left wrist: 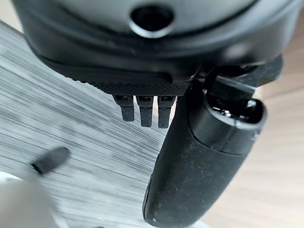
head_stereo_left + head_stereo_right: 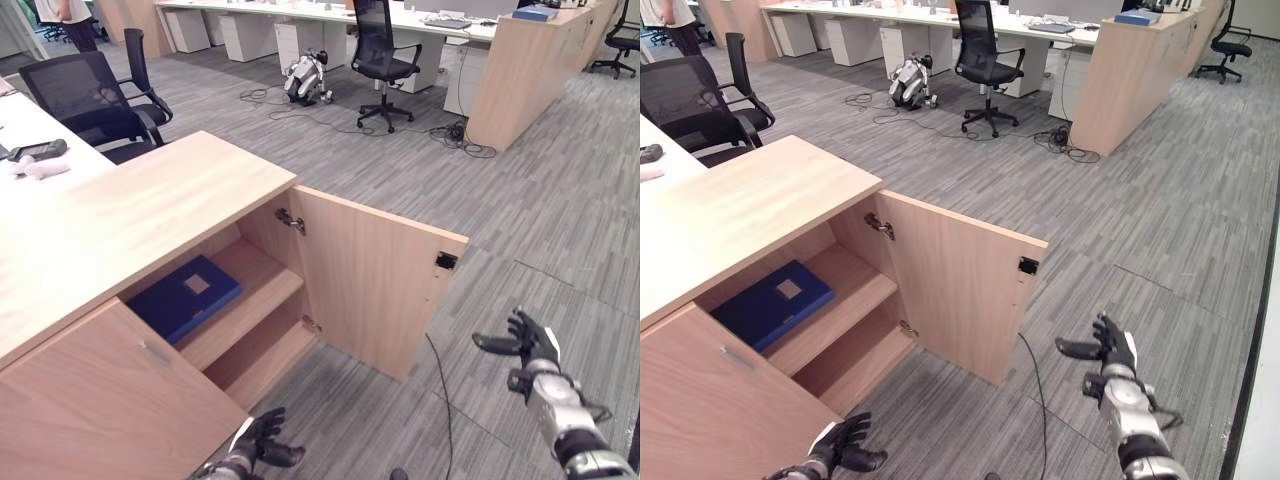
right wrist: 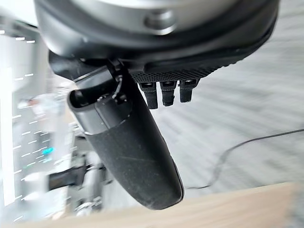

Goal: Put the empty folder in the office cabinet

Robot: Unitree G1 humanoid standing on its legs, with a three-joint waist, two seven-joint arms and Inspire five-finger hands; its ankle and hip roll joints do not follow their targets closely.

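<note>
Already, you are looking at the blue folder [image 2: 184, 296] lying flat on the upper shelf [image 2: 262, 284] of the open office cabinet [image 2: 120, 400], at the centre left of the frame, so the placing looks done. Your left hand [image 2: 258, 441] is hanging at the lower edge of the frame, just in front of the cabinet's closed left door, fingers loosely spread and gripping nothing. Your right hand [image 2: 525, 345] is floating at the lower right, well apart from the open door [image 2: 375, 280], fingers relaxed and likewise empty.

The risk is sitting with that door: it is standing wide into your path, and a careless swing of either arm could be knocking its edge or straining the metal hinges [image 2: 290, 220]. If you are closing it, a fast push could be slamming it, though the folder seems to be lying clear of the shelf's front edge.

The cabinet is smooth, pale wood laminate with square edges, under a flat counter [image 2: 120, 220] of the same finish. The folder is a thin, rigid blue rectangle with a small pale label. The floor is grey striped carpet tile [image 2: 520, 200].
</note>
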